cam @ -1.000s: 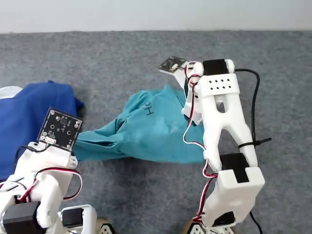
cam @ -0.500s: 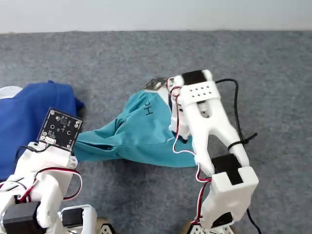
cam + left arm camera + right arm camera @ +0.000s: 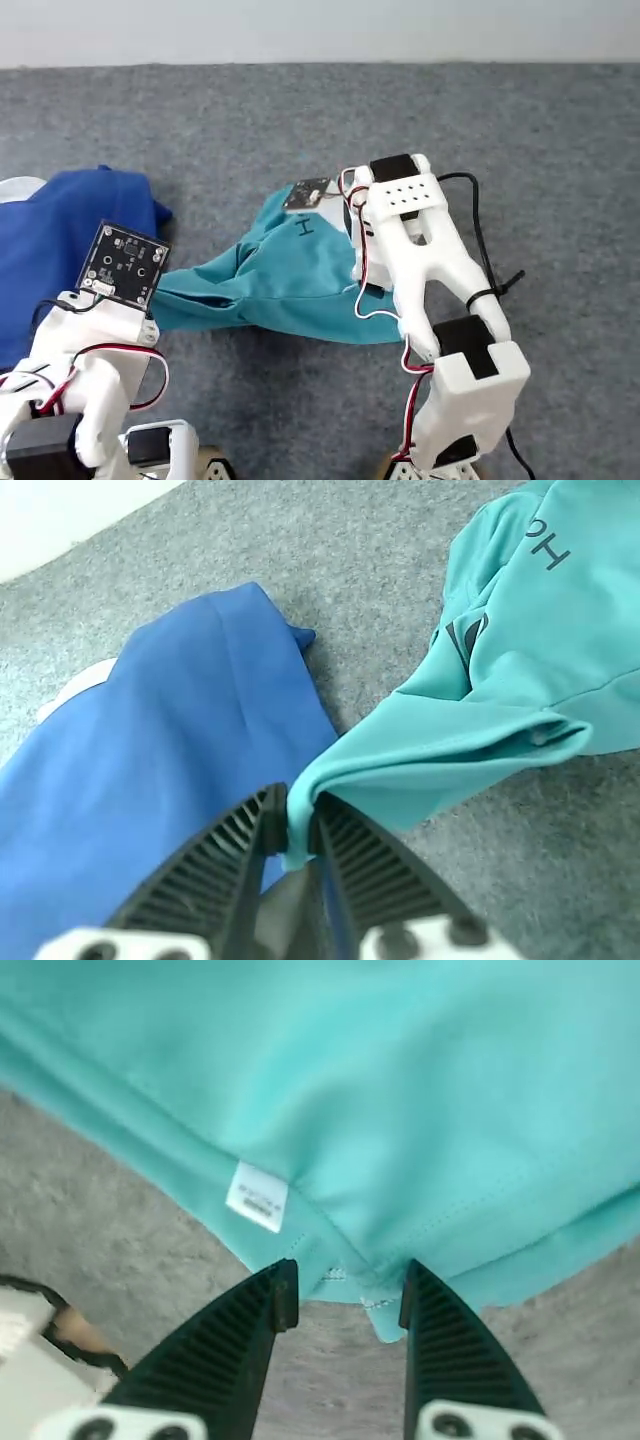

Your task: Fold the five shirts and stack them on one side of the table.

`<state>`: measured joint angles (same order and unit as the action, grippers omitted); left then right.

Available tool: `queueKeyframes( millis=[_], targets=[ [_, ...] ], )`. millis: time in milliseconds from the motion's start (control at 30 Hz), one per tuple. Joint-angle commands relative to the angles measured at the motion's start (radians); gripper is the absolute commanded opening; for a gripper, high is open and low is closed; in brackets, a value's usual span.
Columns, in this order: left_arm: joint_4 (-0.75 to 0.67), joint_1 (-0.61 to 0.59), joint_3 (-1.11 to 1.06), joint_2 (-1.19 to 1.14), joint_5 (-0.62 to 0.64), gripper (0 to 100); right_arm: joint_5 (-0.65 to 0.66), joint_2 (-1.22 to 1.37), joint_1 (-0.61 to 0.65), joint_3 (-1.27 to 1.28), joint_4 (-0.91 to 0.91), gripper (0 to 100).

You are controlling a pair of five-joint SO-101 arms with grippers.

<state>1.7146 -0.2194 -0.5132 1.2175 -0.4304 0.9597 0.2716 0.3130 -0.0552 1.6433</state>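
Teal shirt (image 3: 290, 285) lies rumpled on the grey table (image 3: 560, 140), between the two arms. A blue shirt (image 3: 55, 245) lies just beside the teal shirt, on the left arm's side. The left gripper (image 3: 297, 818) sits at the teal shirt's corner nearest the blue one, its jaws closed tight on a pinch of teal cloth. The right gripper (image 3: 345, 1282) hangs over the teal shirt's opposite side, jaws well apart. A bit of hem dips into the gap, not visibly pinched. A white label (image 3: 257, 1198) shows on the hem close by.
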Motion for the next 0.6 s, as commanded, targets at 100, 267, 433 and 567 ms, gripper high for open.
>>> queueKeyframes(
  millis=[100, 267, 433, 567],
  targets=[
    [-0.014, -0.005, 0.002, 0.005, -0.003, 1, 0.109, -0.077, 0.007, -0.032, 0.070, 18.4],
    [-0.012, -0.005, -0.005, 0.005, -0.003, 1, 0.110, -0.074, 0.015, -0.052, 0.036, 18.4],
    [-0.014, -0.005, -0.059, 0.005, -0.003, 1, 0.107, -0.027, 0.048, -0.046, 0.007, 18.4],
    [-0.018, 0.000, -0.062, 0.005, -0.003, 1, 0.107, 0.036, 0.068, -0.046, -0.036, 18.4]
  ],
)
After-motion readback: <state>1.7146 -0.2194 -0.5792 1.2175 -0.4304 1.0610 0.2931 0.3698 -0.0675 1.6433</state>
